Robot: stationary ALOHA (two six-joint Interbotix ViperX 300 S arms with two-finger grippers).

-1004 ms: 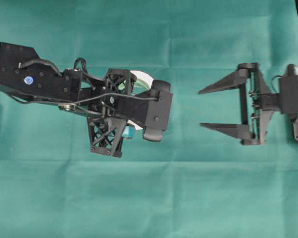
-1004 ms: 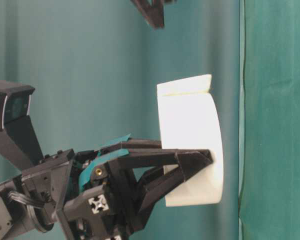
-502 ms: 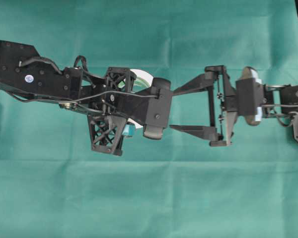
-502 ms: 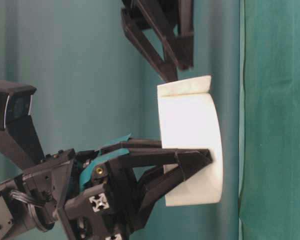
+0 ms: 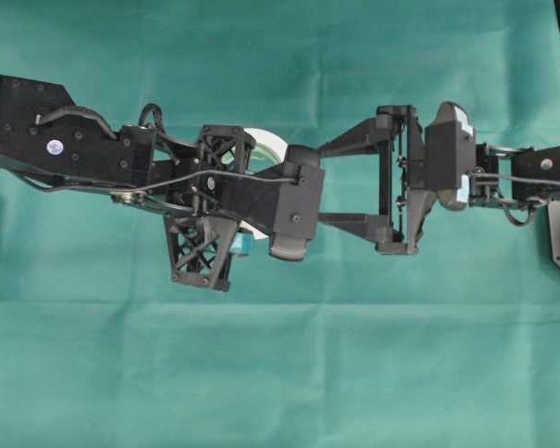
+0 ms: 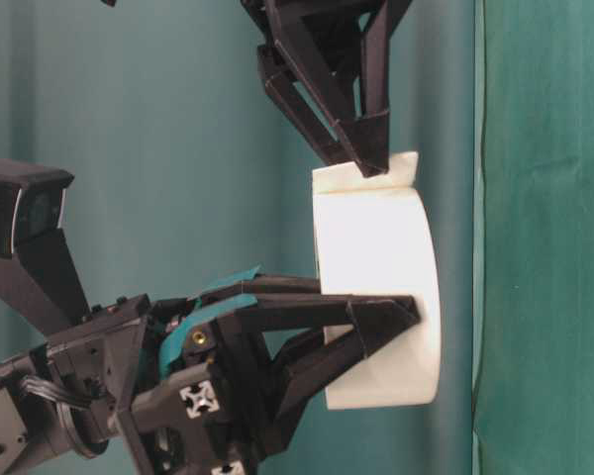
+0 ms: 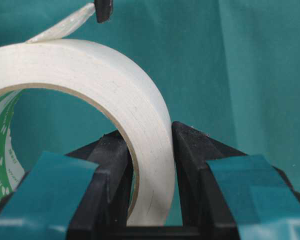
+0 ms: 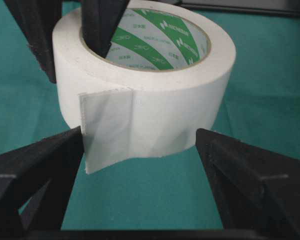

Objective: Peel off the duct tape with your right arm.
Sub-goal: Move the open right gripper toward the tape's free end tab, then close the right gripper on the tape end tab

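Over the green-draped counter (image 5: 280,373), the left tool (image 7: 149,150) stands clamped on the wall of the duct tape (image 8: 145,95), one finger inside the green-printed core and one outside, holding the roll clear of the cloth, apparently to steady it. To its right, the right tool (image 8: 140,165), fingers spread wide, flanks the roll's loose strip end (image 8: 107,130), one finger just beside its edge, seemingly poised to pinch and peel it.

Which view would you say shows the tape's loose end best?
The right wrist view: the loose end faces the camera between open fingers. Table-level shows it edge-on, left wrist only a sliver, overhead hides it.
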